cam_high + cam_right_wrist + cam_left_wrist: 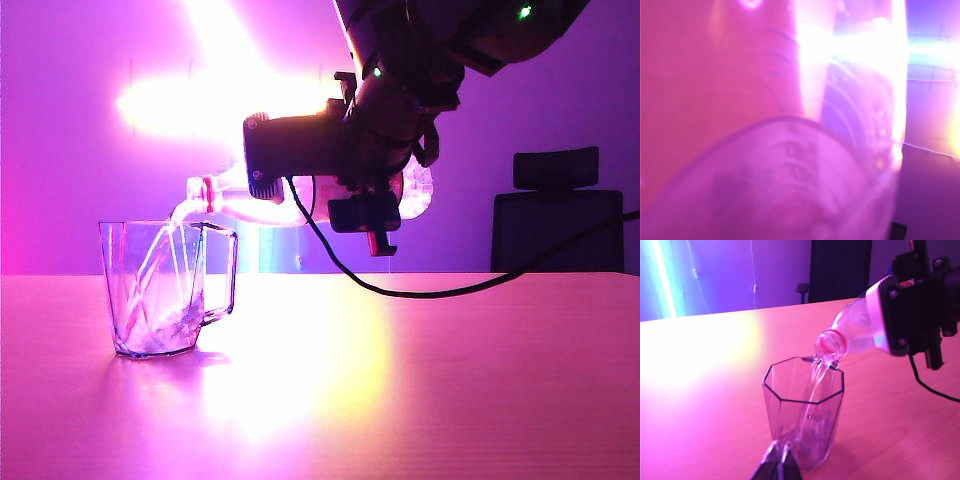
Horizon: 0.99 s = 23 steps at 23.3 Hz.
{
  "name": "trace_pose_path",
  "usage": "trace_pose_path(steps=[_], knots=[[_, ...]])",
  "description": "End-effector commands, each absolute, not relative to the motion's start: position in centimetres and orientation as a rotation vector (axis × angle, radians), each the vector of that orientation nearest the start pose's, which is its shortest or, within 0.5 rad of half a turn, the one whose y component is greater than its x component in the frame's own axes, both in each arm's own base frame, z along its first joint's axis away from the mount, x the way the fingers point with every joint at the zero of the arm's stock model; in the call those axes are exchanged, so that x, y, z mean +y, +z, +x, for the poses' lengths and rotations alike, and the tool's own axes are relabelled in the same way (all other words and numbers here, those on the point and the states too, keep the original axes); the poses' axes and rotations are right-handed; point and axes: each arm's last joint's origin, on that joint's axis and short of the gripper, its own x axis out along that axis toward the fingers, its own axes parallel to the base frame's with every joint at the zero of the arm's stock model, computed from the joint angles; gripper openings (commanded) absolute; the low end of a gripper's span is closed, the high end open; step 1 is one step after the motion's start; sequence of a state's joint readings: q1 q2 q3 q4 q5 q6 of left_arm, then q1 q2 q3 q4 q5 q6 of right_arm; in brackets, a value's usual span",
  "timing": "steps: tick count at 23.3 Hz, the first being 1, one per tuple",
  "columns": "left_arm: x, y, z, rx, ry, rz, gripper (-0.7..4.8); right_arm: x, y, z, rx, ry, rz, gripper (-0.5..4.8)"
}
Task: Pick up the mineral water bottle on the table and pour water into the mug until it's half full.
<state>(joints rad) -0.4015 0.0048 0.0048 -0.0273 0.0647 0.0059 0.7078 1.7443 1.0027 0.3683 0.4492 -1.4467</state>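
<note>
The mineral water bottle [228, 203] lies almost level in the air, its red-ringed neck [831, 344] over the rim of the mug [165, 290]. My right gripper [358, 195] is shut on the bottle's body, also visible in the left wrist view [900, 315]. A stream of water [815, 385] runs from the mouth into the mug [802, 410], which stands upright on the table [420, 380] with a little water at its bottom. The bottle's ribbed wall [790, 175] fills the right wrist view and hides the jaws. My left gripper [780, 447] is shut, held well above the table.
A black cable [450, 290] hangs from the right arm in a loop off to the right. A dark chair [560, 215] stands beyond the table's far edge at the right. A bright light flares behind the bottle.
</note>
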Motion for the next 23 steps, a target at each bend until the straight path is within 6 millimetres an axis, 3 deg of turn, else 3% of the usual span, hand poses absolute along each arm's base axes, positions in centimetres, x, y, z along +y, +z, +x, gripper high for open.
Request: trace_pose_path(steps=[1,23], knots=[[-3.98,16.41,8.89,0.017,-0.469,0.006,-0.02,23.56,22.08,29.40,0.023,0.390,-1.592,2.78],[-3.98,16.41,8.89,0.017,-0.469,0.006,-0.02,23.53,22.09,29.41,0.027,0.379,-1.619,2.78]])
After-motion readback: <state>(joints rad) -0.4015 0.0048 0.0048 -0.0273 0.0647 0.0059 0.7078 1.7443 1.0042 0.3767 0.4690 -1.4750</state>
